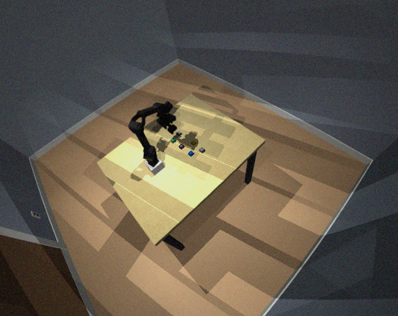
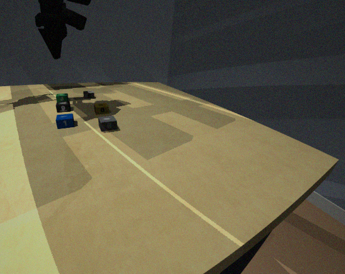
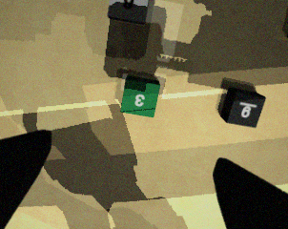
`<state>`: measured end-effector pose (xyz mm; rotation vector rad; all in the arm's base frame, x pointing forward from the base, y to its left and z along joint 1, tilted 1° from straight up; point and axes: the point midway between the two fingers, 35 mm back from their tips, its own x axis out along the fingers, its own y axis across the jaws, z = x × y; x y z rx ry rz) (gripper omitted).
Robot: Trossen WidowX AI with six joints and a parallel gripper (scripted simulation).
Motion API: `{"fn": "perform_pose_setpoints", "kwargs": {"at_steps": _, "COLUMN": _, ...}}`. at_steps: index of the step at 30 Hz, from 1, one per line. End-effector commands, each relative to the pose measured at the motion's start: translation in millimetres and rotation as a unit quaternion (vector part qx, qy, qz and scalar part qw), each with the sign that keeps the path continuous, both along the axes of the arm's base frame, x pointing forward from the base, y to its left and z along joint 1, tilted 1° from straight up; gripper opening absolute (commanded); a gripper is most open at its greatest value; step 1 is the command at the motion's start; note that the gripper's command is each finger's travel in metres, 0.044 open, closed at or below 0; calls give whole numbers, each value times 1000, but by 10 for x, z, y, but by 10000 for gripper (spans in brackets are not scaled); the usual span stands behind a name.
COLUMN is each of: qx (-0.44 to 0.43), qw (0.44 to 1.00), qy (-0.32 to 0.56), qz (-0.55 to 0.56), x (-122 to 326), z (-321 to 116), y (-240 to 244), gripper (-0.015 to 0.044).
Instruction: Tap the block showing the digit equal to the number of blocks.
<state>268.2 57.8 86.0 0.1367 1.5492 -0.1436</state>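
My gripper [image 1: 172,129] [image 2: 56,56] [image 3: 134,154] is open and empty, above the table. In the wrist view, a green block [image 1: 172,139] [image 2: 61,97] [image 3: 140,99] shows an upside-down 3 between and beyond the fingertips. A black block [image 1: 181,146] [image 2: 63,107] [image 3: 244,108] to its right shows a barred 6 or 9. A grey block [image 1: 178,133] [image 2: 88,94] [image 3: 127,12] is cut off at the top; its digit is only partly visible. A blue block [image 1: 191,153] [image 2: 65,121] shows 1. A yellow block [image 1: 193,143] [image 2: 101,108] shows 0. Another grey block [image 1: 201,149] [image 2: 107,123] has an unclear digit.
The blocks stand apart on the wooden table [image 1: 205,190] [image 2: 196,165]. The arm's pale base [image 1: 154,166] sits toward the left side in the top view. Dark shadows fall across the tabletop and some blocks. A dark block edge shows at the wrist view's upper right.
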Motion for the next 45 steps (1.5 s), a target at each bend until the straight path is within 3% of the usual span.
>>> {"fn": "perform_pose_setpoints", "kwargs": {"at_steps": 1, "qx": 1, "qw": 1000, "qy": -1, "qz": -2, "x": 11, "z": 4, "y": 30, "gripper": 400}}
{"fn": "perform_pose_setpoints", "kwargs": {"at_steps": 14, "qx": 1, "qw": 1000, "qy": -1, "qz": -2, "x": 29, "z": 7, "y": 31, "gripper": 400}}
{"fn": "perform_pose_setpoints", "kwargs": {"at_steps": 24, "qx": 1, "qw": 1000, "qy": -5, "qz": -2, "x": 932, "z": 41, "y": 66, "gripper": 400}}
{"fn": "perform_pose_setpoints", "kwargs": {"at_steps": 45, "qx": 1, "qw": 1000, "qy": -5, "qz": -2, "x": 948, "z": 39, "y": 66, "gripper": 400}}
